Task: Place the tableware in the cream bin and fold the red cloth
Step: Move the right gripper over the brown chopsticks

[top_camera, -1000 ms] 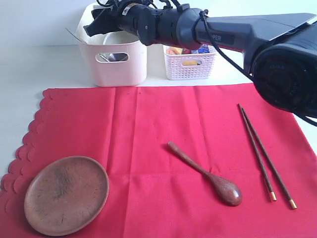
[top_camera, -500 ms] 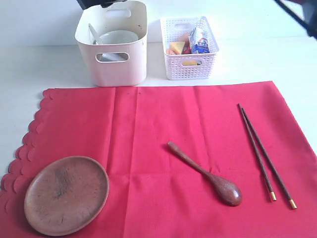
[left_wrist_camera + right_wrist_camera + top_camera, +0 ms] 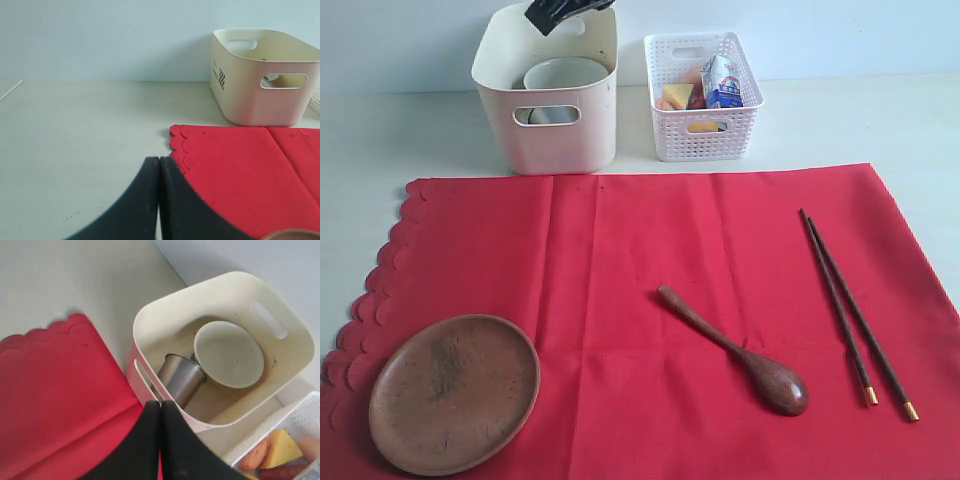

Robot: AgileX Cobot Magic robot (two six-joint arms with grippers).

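So, nearest first: the wooden plate [image 3: 454,393] sits at 7 o'clock on the red cloth [image 3: 650,240], the spoon [image 3: 740,352] at 5, and the chopsticks [image 3: 855,310] at 3. Further back at 11 o'clock, the cream bin [image 3: 548,130] holds the white bowl [image 3: 563,75] and the steel cup [image 3: 181,377]. The left gripper [image 3: 159,160] and the right gripper [image 3: 160,403] are both pinched closed and empty, the right one above the bin.

red cloth [image 3: 650,270], cream bin [image 3: 550,130], brown plate [image 3: 453,392]

On the red cloth [image 3: 650,260], a wooden plate [image 3: 454,392] lies at 7 o'clock, a dark wooden spoon [image 3: 752,362] at 5, chopsticks [image 3: 837,306] at 4. The cream bin [image 3: 565,145] at 11 holds a white bowl [image 3: 565,72].
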